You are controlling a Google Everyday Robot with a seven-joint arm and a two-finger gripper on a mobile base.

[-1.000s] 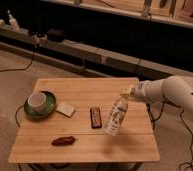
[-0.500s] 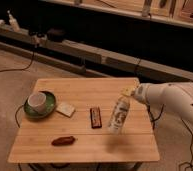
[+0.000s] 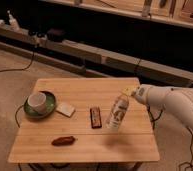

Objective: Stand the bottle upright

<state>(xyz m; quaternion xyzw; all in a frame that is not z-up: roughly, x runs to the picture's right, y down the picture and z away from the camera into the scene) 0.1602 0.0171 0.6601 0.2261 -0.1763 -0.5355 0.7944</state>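
Camera view, single frame, catalogued from left to right.

Wooden table: light slatted top, filling the lower centre of the frame.

Green plate: lay at the table's left edge, carrying a white cup that stood upright on it.

White pad: flat, pale square, just to the right of the plate and apart from it.

Dark bar: brown, rectangular, lay flat near the table's centre, its long side running toward the camera.

Reddish-brown sausage-shaped item: lay on its side near the front edge, below and left of the bar.

Bottle: pale plastic with a light label, right of the bar, near upright but leaning, its top tilted toward the upper right. Its base appeared to sit slightly above the table, with a shadow beneath it, though contact could not be ruled out.

Gripper: at the end of a white arm entering from the right edge, positioned at the bottle's top. The pincer clasped the cap.

Dark shelving: occupied the upper frame.
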